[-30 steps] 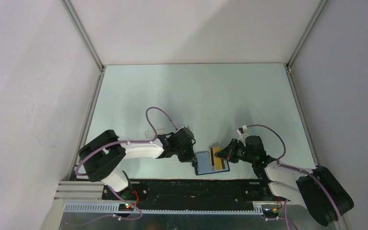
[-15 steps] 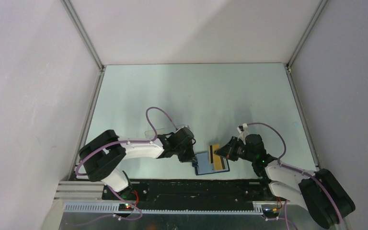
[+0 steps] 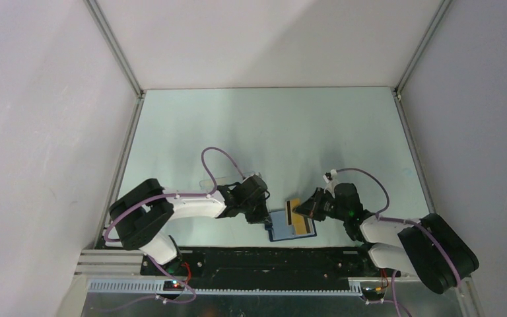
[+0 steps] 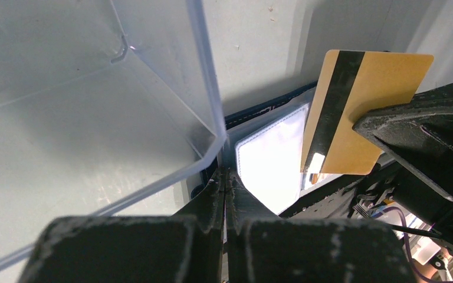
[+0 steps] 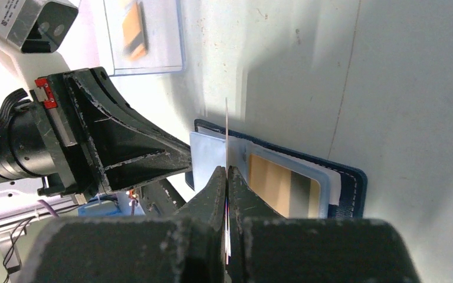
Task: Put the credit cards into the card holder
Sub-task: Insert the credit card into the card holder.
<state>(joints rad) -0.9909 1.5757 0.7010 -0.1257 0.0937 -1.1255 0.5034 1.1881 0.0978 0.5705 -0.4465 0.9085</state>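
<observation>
Only the right wrist view shows a credit card (image 5: 134, 32) in the tray (image 5: 164, 41).

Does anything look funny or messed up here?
Nothing is spilled or broken. One credit card stands on edge, pinched in the right gripper over the open card holder, not lying flat. The shut left gripper sits at the holder's edge.

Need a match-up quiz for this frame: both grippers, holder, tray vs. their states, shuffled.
Things:
1 left gripper
2 right gripper
3 holder
4 tray

States:
a lying open on the table
b clear plastic, next to the left gripper
c shut on a gold card
d shut, tips at the holder's edge

Pairs: 1-d, 2-c, 3-a, 4-b
</observation>
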